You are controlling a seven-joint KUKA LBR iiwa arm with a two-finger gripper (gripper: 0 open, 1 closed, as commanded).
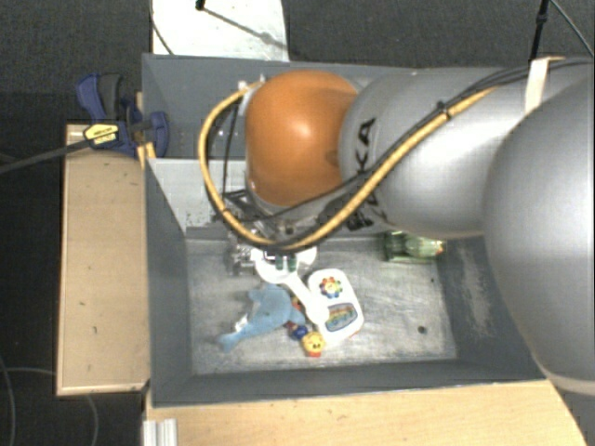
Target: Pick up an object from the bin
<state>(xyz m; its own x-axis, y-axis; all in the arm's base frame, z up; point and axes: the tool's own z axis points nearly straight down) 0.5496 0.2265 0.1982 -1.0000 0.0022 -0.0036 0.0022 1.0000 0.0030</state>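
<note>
My gripper (271, 260) hangs low over the middle of the bin, just below the orange wrist cover, with only its lower body showing. Right beneath it lies a white toy phone (327, 307) with coloured buttons and a picture panel, its white handle reaching up under the gripper. A light blue soft toy (260, 316), shaped like a dolphin, lies to the left of the phone and touches it. A small yellow and red toy piece (313, 344) sits at the phone's lower end.
A green, see-through plastic item (412, 246) lies against the bin's back wall to the right, partly under the arm. The big arm covers the bin's upper right part.
</note>
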